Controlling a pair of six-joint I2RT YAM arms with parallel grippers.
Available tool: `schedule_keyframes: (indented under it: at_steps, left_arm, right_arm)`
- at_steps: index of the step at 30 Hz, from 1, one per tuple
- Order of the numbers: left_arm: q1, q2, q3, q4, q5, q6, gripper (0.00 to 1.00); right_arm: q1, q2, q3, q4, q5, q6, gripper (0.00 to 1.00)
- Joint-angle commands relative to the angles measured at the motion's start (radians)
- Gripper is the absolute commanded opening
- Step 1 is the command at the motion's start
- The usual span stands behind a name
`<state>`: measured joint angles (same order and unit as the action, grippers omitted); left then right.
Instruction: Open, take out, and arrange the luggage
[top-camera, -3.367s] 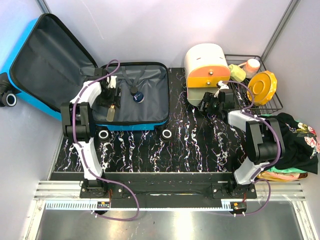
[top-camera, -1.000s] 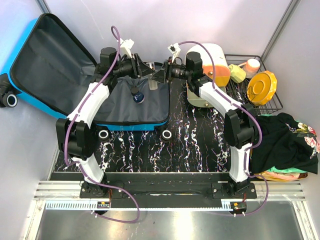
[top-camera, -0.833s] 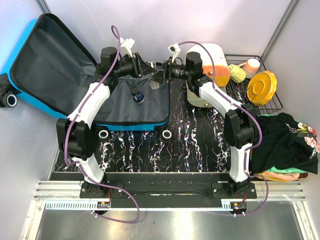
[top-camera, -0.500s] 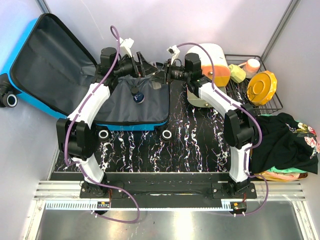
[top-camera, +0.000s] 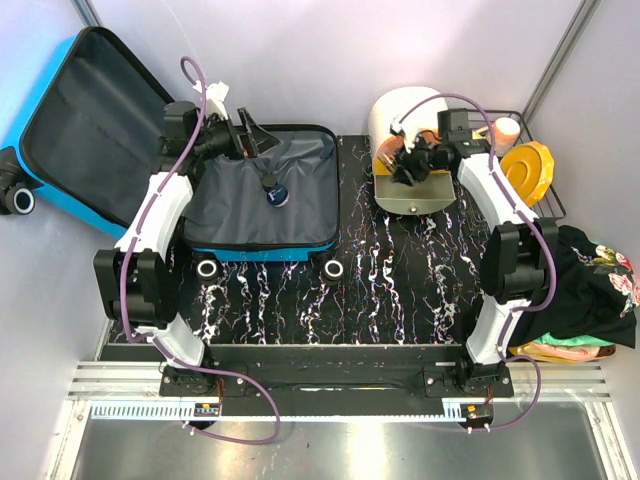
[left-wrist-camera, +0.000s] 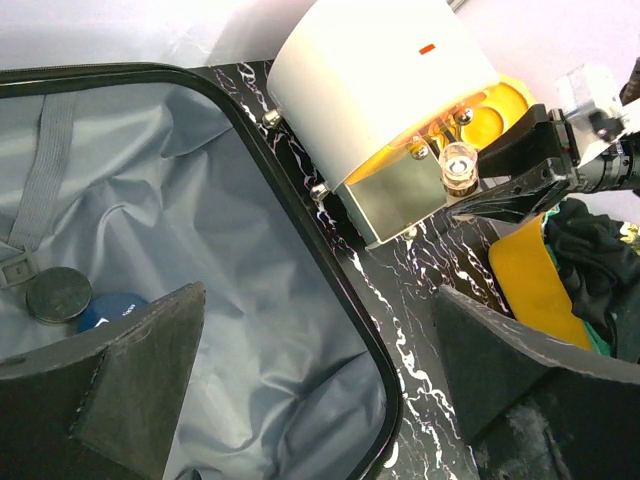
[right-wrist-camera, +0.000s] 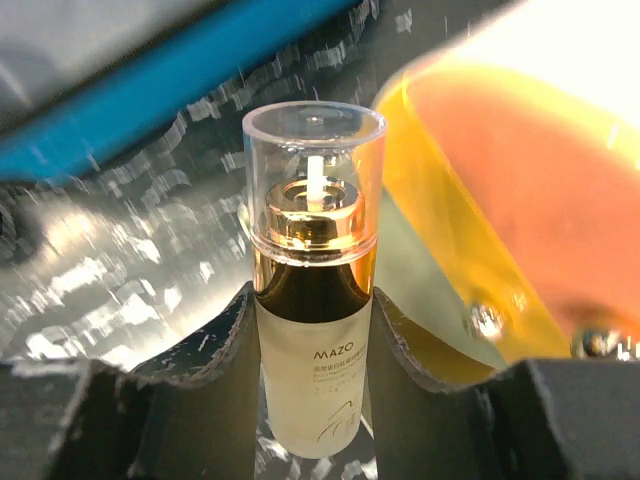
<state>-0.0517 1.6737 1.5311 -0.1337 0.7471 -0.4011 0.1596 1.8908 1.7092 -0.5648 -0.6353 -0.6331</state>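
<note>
Top external view: the luggage (top-camera: 262, 248) sits at the far left of the black marbled table (top-camera: 400, 285). It is open. Its bright-blue base lies flat with the grey lining facing up, and the lid stands tilted back against the left wall. The left gripper (top-camera: 252, 140) hangs over the far rim of the base with its jaws spread wide and nothing between them. The right gripper (top-camera: 405, 165) is well apart from it, above the front of the white-and-orange drawer box (top-camera: 400, 110), which stands just right of the luggage. Further right, a wire basket (top-camera: 505, 212) holds a yellow disc (top-camera: 525, 170). A black garment (top-camera: 585, 285) lies heaped at the table's right edge.

Left wrist view: the two fingers (left-wrist-camera: 140, 375) stand far apart at either side of the picture. Between them show the crumpled lining and the black rim of the luggage base. A round dark cap (left-wrist-camera: 58, 294) and a blue object (left-wrist-camera: 112, 310) lie together near the webbing strap (left-wrist-camera: 45, 180) inside. Beyond the rim is the drawer box, with the right gripper at its front.

Right wrist view: the jaws pinch a small bottle (right-wrist-camera: 312, 290) upright by its frosted body, one notched pad on each side. It has a clear cap over a gold collar, and "MAZO" is printed on the glass. Behind it are the marbled table, a strip of the blue shell and the blurred orange drawer front.
</note>
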Motion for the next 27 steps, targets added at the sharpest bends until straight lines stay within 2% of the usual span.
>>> schedule_keyframes:
  at_steps: [1, 5, 10, 12, 16, 17, 23, 26, 27]
  left_arm:
    - [-0.014, -0.052, -0.026, 0.037, 0.014, 0.019, 0.99]
    - [-0.016, -0.049, -0.023, 0.052, 0.017, 0.008, 0.99]
    - [-0.014, -0.049, -0.017, 0.046, 0.009, 0.011, 0.99]
    - [-0.014, -0.049, -0.019, 0.042, 0.005, 0.015, 0.99]
    - [-0.014, -0.048, -0.019, 0.034, 0.0, 0.018, 0.99]
    - [-0.014, -0.046, -0.014, 0.028, 0.0, 0.019, 0.99]
    - [-0.014, -0.039, -0.008, 0.017, -0.003, 0.024, 0.99]
    - [-0.014, -0.029, -0.002, 0.016, -0.008, 0.024, 0.99]
    - [-0.014, -0.025, 0.001, 0.014, -0.008, 0.024, 0.99]
  right_arm:
    - [-0.022, -0.044, 0.035, -0.273, 0.141, -0.439, 0.0]
    - [-0.025, 0.005, 0.052, -0.294, 0.216, -0.546, 0.06]
    - [-0.025, 0.057, 0.101, -0.293, 0.246, -0.556, 0.22]
    - [-0.025, 0.074, 0.11, -0.288, 0.258, -0.574, 0.23]
    - [-0.025, 0.083, 0.118, -0.284, 0.261, -0.577, 0.55]
    - [-0.025, 0.079, 0.115, -0.282, 0.257, -0.571, 0.65]
    - [-0.025, 0.013, 0.064, -0.273, 0.232, -0.542, 0.71]
    - [-0.025, -0.028, 0.015, -0.264, 0.191, -0.518, 0.67]
    - [-0.025, -0.039, 0.001, -0.261, 0.175, -0.513, 0.6]
